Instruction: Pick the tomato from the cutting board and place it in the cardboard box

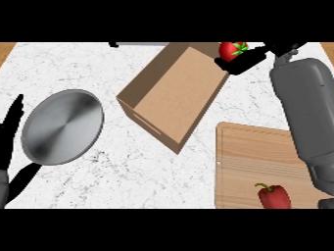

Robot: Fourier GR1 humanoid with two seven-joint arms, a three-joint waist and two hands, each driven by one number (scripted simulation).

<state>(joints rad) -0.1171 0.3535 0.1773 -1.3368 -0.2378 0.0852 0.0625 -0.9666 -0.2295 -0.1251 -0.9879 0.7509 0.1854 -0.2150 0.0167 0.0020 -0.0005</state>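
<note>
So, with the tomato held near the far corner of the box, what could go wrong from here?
1. The right hand holds the tomato at the far corner of the cardboard box, not over its middle; released here, it might land outside.
2. The right forearm reaches alongside the box's right wall; moving inward could nudge the box.

A kitchen: white marble counter, wooden cutting board, steel plate, red pepper.
</note>
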